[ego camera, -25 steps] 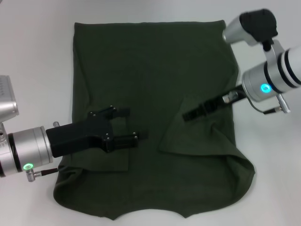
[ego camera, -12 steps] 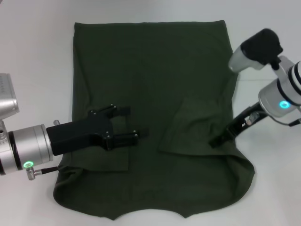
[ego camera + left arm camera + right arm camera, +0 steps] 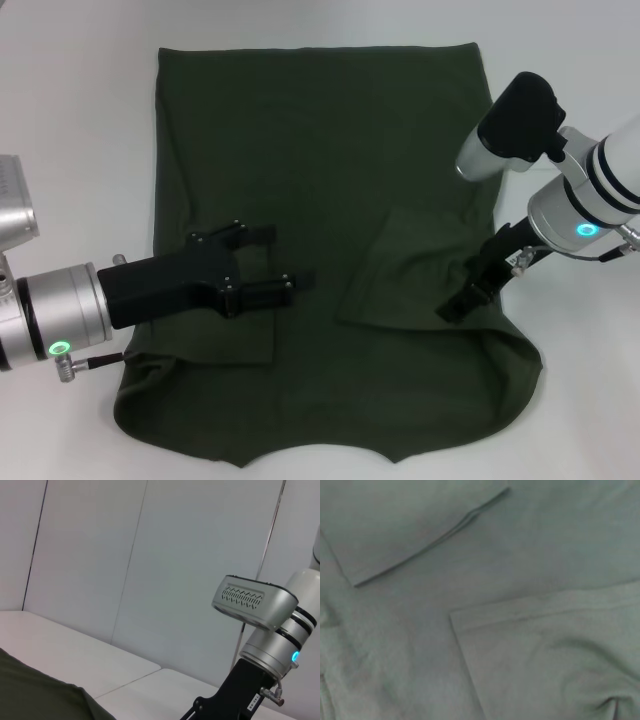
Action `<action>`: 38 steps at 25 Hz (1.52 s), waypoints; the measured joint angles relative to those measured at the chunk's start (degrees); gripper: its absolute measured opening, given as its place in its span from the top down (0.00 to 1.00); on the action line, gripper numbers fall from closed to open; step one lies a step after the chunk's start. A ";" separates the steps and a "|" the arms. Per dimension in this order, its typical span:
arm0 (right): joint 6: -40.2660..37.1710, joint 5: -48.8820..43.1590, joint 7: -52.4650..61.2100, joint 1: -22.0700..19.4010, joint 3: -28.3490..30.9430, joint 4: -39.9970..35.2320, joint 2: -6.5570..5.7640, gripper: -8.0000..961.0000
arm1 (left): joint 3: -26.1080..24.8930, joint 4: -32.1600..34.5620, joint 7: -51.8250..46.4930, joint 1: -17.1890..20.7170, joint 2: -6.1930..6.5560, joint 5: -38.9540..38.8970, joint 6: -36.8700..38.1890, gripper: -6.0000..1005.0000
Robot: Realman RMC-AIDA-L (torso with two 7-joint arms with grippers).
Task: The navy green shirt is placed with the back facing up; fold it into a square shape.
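Lying flat, navy green shirt (image 3: 320,170) under both: left pincer (image 3: 281,262) apart over folded sleeve, right pincer (image 3: 453,308) state unclear.

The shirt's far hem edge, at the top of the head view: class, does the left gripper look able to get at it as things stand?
Probably yes. The left gripper hovers open over the navy green shirt, and only flat fabric lies between it and that hem; the right gripper is off to the other side.

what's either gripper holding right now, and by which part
Nothing: the left gripper hovers open over the navy green shirt; the right gripper's grip cannot be told.
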 joint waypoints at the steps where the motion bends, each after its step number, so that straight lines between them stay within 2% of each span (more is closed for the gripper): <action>1: -0.17 0.05 -0.10 0.00 0.10 -0.31 0.04 0.03 | -0.03 0.00 -0.07 0.00 0.00 0.00 0.00 0.06; 3: -0.79 0.31 -0.14 0.00 1.45 -0.60 -0.01 0.03 | -0.08 0.06 -0.45 0.01 0.02 0.00 0.00 0.06; 5: -2.83 0.65 -0.11 -0.23 5.69 -0.62 -0.54 0.03 | -0.09 0.88 -1.57 0.31 0.06 0.11 -0.01 0.06; 9: -10.34 4.11 -0.17 -2.97 18.54 -0.22 -2.96 0.03 | -0.09 5.41 -8.07 1.79 0.07 1.87 0.05 0.06; 11: -13.95 7.70 0.70 -5.51 22.51 0.24 -4.40 0.03 | -0.21 7.82 -12.40 2.35 0.11 4.23 0.01 0.06; 14: -18.69 13.63 2.07 -9.91 24.86 1.03 -6.31 0.03 | -1.82 11.37 -21.82 2.60 0.49 10.91 -0.05 0.06; 17: -21.18 17.02 3.03 -13.17 25.12 1.49 -7.25 0.03 | -5.81 12.50 -31.88 1.93 1.76 18.75 0.21 0.06; 22: -21.50 17.31 3.81 -15.72 24.89 2.61 -8.17 0.03 | -10.81 12.92 -42.93 0.54 3.74 30.44 0.66 0.06; 27: -20.24 17.30 3.92 -16.33 24.62 3.99 -8.82 0.03 | -10.82 12.78 -47.20 -0.98 4.28 39.19 1.12 0.06; 38: -18.74 17.24 4.01 -16.19 23.90 4.58 -8.88 0.03 | -7.80 12.12 -46.80 -1.60 4.08 40.29 -0.07 0.06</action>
